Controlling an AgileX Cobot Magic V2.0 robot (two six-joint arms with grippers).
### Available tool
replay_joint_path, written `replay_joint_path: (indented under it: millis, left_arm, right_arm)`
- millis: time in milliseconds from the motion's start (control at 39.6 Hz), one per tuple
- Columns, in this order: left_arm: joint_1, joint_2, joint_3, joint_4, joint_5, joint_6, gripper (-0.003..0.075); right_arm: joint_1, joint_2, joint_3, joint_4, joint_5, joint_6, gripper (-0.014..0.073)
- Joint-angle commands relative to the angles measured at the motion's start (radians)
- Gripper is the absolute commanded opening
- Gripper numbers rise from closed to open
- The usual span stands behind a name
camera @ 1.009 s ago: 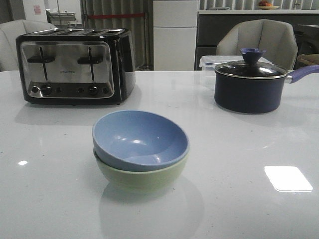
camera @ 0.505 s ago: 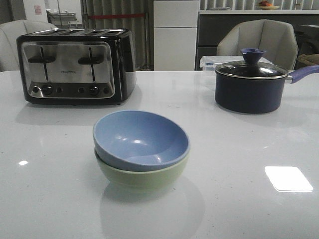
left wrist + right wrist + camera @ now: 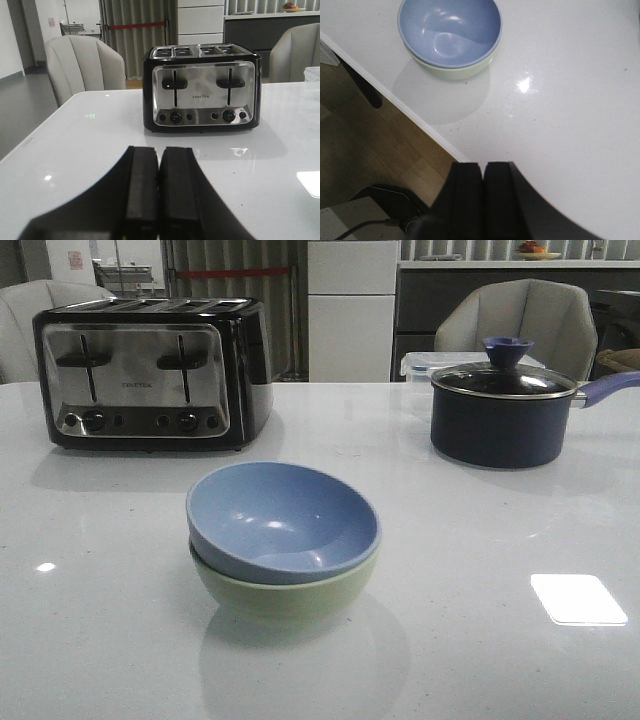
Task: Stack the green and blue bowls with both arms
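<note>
The pale blue bowl [image 3: 282, 518] sits nested inside the sage green bowl [image 3: 290, 598] at the middle front of the white table. Both also show in the right wrist view, the blue bowl [image 3: 449, 31] on top of the green bowl [image 3: 454, 71], near the table's front edge. Neither arm shows in the front view. My left gripper [image 3: 160, 152] is shut and empty, low over the table and facing the toaster. My right gripper [image 3: 483, 167] is shut and empty, well apart from the bowls, over the table's edge.
A black and chrome toaster [image 3: 150, 375] stands at the back left and also shows in the left wrist view [image 3: 202, 88]. A dark navy lidded saucepan [image 3: 505, 410] stands at the back right, a clear container [image 3: 420, 364] behind it. Chairs stand beyond the table. The wooden floor [image 3: 375, 150] lies below the table's edge.
</note>
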Motion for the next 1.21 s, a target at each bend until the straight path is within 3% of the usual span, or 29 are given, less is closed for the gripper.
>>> replay_joint_path:
  millis: [0, 1186]
  left_arm:
    - [0.000, -0.021, 0.012, 0.004, -0.078, -0.014, 0.0098]
    - [-0.025, -0.019, 0.012, -0.009, -0.119, -0.012, 0.0098]
  right_arm:
    - [0.001, 0.002, -0.028, 0.001, -0.063, -0.009, 0.0058]
    - [0.001, 0.002, -0.028, 0.001, -0.063, -0.009, 0.0058]
